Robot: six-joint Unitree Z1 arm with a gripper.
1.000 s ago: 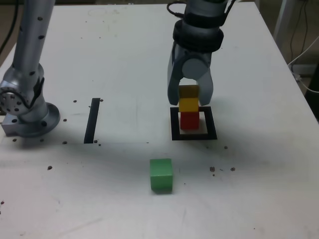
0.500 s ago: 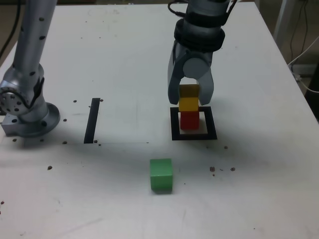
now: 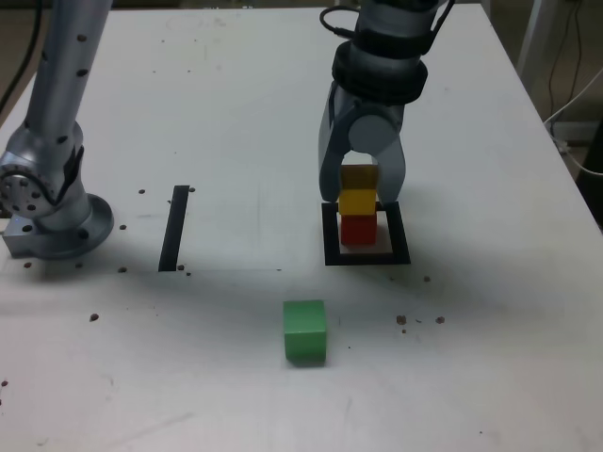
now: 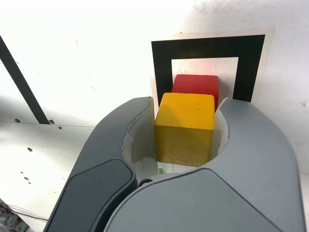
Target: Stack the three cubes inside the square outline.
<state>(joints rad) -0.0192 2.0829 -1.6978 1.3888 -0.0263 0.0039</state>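
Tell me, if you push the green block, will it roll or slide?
The green cube would probably slide, not roll, since its faces look flat. It seems unlikely to tip, being squat and about as wide as tall. It looks stiff too, with straight, neat edges.

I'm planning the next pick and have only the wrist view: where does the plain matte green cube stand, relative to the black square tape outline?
Observer: In the exterior view, the plain matte green cube stands outside the black square tape outline, below it and slightly left.

Operator: And what lies between the outline and the arm's base?

Observer: A straight black tape strip; the grey base stands at the exterior view's left.
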